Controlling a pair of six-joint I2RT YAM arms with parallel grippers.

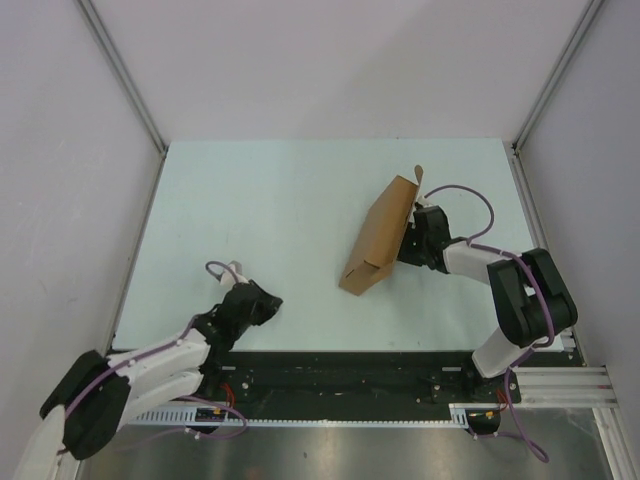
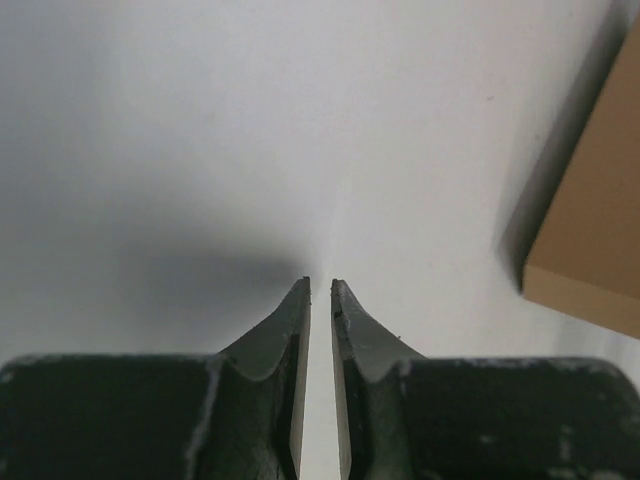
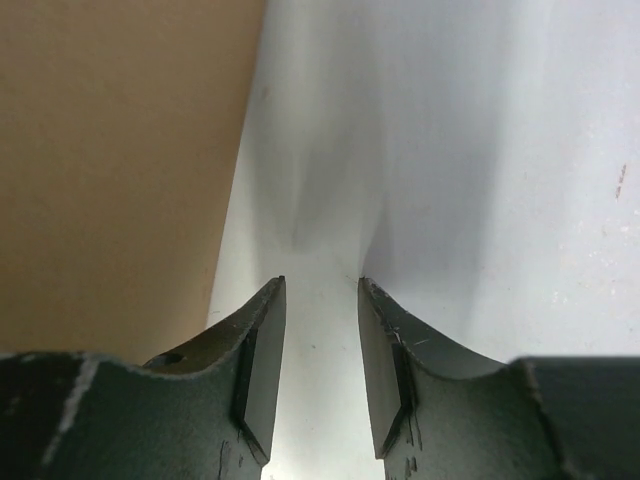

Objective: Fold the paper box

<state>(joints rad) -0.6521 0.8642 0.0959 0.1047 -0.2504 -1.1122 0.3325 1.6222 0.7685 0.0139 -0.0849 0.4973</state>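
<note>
Paper box (image 1: pixel 380 235) is lying on the right half of the table (image 1: pixel 250 200) in the top view, its long axis running from the table's near edge toward its far right corner; I am judging it light, stiff yet easily creased, best pinched at a flap edge. Left wrist view is showing the left gripper (image 2: pixel 320 290) barely parted, empty, over bare table. Right wrist view is showing the right gripper (image 3: pixel 320 285) partly open, holding nothing, cardboard resting close by on the table.

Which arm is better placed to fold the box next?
Probably the right: the right tool is open beside the box, while the left tool sits well apart from it.
</note>
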